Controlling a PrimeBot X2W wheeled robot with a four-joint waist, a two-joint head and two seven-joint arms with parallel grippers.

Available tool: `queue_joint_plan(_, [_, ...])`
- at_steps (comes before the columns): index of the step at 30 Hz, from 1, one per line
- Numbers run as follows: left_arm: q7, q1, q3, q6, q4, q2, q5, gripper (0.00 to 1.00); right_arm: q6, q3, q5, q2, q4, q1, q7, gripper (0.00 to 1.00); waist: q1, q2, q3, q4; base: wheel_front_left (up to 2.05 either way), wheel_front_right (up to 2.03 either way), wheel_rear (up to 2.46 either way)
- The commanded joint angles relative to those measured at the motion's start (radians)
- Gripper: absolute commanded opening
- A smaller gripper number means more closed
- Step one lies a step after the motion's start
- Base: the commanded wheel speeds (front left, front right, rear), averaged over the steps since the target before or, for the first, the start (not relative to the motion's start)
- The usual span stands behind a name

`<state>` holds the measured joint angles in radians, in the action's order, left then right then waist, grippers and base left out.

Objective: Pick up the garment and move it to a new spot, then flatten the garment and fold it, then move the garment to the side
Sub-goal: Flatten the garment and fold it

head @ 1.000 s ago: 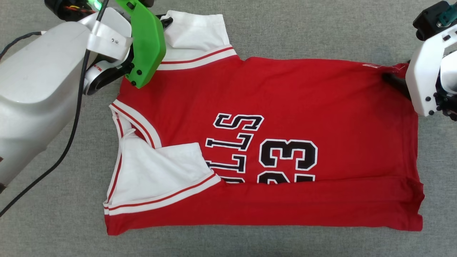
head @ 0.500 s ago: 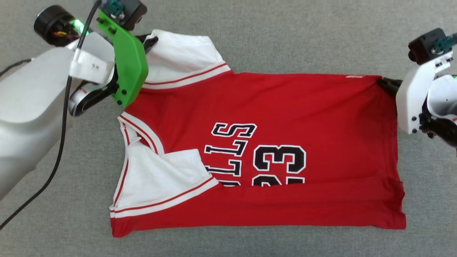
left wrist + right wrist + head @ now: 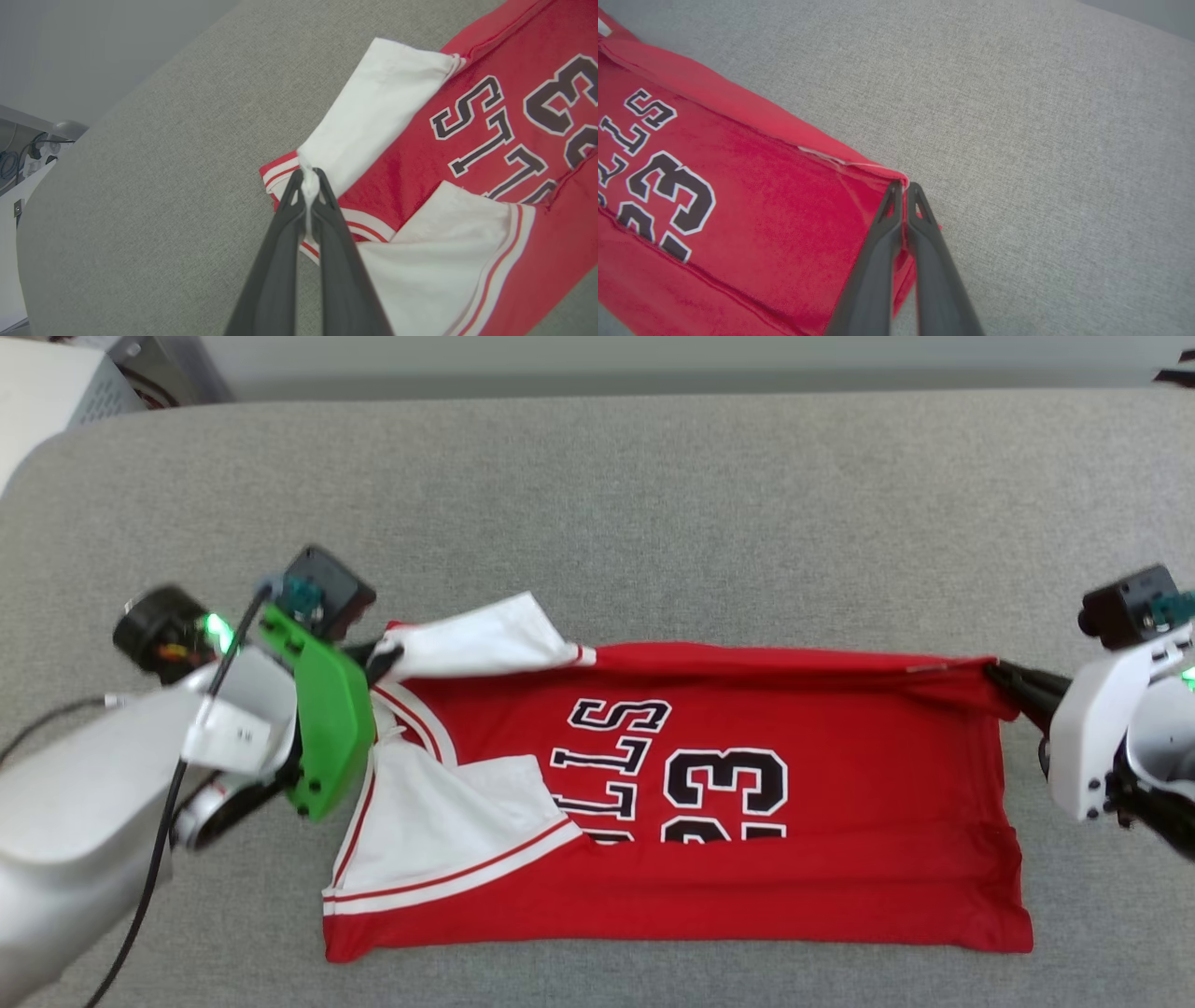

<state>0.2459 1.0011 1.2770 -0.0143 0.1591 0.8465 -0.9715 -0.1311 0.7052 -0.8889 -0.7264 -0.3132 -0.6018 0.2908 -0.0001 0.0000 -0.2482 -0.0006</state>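
Note:
The garment (image 3: 840, 784) is a red jersey with white sleeves and black "BULLS 23" lettering, lying face up on the grey surface with its near edge folded over the lower lettering. My left gripper (image 3: 383, 658) is shut on the far white sleeve by the collar; in the left wrist view white cloth sits pinched between its fingertips (image 3: 308, 175). My right gripper (image 3: 999, 674) is shut on the far hem corner, with red fabric (image 3: 761, 196) clamped at its tips (image 3: 905, 186). The far edge is stretched between both grippers and raised slightly.
The grey padded surface (image 3: 653, 504) stretches well beyond the garment to a rounded far edge. A pale box and dark equipment (image 3: 56, 383) stand off its far left corner. My left forearm with a black cable (image 3: 84, 831) lies at the lower left.
The right gripper has shut on the hem corner. Both grippers have drawn the far edge up and toward me, so the far sleeve has folded over. The head camera has tilted up.

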Motion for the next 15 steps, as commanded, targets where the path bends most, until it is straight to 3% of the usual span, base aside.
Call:
queue_joint_plan(1, [-0.007,-0.048,0.000,0.020,-0.026,0.020,-0.012,0.00,0.000,-0.010,-0.007,-0.010,0.015,0.038,-0.012,0.00,0.0001,0.0000,0.039,0.009,0.00,0.00,0.00])
queue_joint_plan(15, [-0.007,-0.359,0.002,0.142,-0.148,0.107,-0.071,0.00,0.000,-0.157,-0.008,-0.029,0.184,0.389,0.004,0.00,0.0001,0.0000,0.078,0.017,0.00,0.00,0.00])
